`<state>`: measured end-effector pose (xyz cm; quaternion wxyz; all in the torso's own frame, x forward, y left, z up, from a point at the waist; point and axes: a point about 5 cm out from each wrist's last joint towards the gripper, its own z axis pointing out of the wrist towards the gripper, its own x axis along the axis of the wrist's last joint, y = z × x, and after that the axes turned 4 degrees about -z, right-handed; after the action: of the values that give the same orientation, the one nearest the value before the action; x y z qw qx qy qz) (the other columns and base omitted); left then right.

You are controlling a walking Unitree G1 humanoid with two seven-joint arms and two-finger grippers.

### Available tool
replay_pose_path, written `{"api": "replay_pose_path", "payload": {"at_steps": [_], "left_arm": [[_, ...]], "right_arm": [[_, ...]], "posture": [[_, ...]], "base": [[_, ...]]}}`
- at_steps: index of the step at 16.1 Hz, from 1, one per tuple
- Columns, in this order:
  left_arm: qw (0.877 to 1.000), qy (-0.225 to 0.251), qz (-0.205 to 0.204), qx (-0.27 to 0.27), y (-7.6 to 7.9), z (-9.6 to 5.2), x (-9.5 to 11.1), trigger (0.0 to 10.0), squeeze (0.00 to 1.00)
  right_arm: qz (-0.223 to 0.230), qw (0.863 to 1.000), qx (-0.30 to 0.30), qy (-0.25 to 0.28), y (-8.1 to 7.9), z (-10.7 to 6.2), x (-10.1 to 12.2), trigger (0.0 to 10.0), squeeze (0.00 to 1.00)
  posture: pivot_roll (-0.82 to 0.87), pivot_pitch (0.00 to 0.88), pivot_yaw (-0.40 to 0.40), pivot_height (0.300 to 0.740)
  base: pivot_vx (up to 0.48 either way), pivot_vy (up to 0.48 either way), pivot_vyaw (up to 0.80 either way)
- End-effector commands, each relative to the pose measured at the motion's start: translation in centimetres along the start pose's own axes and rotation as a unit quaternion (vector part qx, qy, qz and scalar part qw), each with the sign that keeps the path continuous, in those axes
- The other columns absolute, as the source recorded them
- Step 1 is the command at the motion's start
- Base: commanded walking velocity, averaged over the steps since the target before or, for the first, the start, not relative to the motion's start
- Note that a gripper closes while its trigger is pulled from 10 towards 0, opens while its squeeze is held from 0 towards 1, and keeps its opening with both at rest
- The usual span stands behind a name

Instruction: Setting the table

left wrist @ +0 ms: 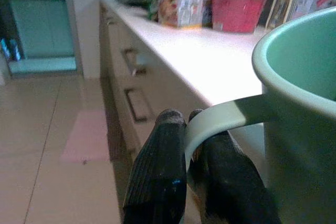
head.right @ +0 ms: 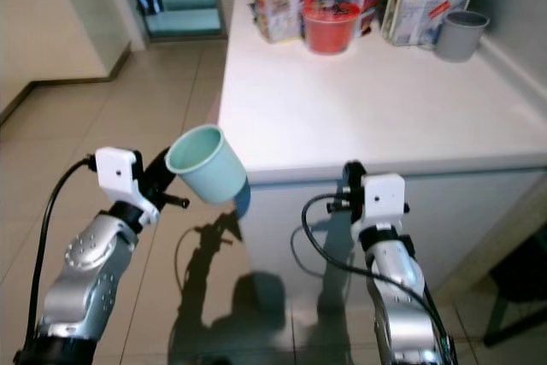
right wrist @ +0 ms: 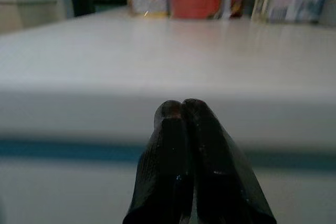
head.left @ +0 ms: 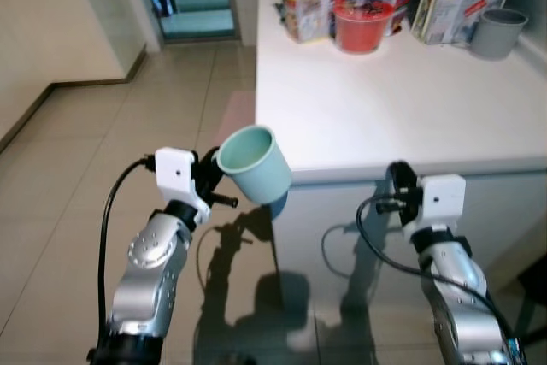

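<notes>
The white counter [head.left: 402, 100] stood ahead, a red bowl [head.left: 362, 23] and grey cup [head.left: 497, 32] at its far side. Just off its near corner hung the mint mug [head.left: 254, 162], probably light, rigid, slick plastic. The left gripper [left wrist: 190, 129] pinched its thin handle; the right gripper [right wrist: 182, 109] was closed, empty.

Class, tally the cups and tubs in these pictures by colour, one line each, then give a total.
Mint green cup, held by its handle in the left end effector: 1
Red tub on the white counter: 1
Grey cup at the counter's far right: 1
Total: 3
</notes>
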<state>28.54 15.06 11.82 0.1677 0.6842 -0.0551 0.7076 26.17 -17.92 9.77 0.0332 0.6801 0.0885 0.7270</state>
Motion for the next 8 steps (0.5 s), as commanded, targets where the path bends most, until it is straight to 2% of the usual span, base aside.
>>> {"api": "replay_pose_path", "payload": {"at_steps": [1, 5, 8], "left_arm": [[1.0, -0.014, 0.003, 0.001, -0.31, -0.1, -0.43, 0.0, 0.0], [1.0, -0.012, 0.024, -0.008, -0.12, 0.1, -0.37, 0.0, 0.0], [0.999, -0.02, 0.03, -0.007, -0.1, 0.26, -0.6, 0.0, 0.0]], "right_arm": [[0.004, 1.0, 0.003, -0.018, -0.29, -0.35, -0.71, 10.0, 0.0], [0.005, 1.0, 0.003, -0.02, -0.4, -0.39, -0.86, 10.0, 0.0], [0.003, 1.0, 0.006, -0.024, -0.45, -0.4, -1.05, 10.0, 0.0]], "posture": [[-0.04, 0.0, 0.106, 0.74], [-0.05, 0.0, 0.103, 0.74], [-0.04, 0.0, 0.101, 0.74]], "base": [[0.0, 0.0, 0.0], [0.0, 0.0, 0.0], [0.0, -0.43, 0.0]]}}
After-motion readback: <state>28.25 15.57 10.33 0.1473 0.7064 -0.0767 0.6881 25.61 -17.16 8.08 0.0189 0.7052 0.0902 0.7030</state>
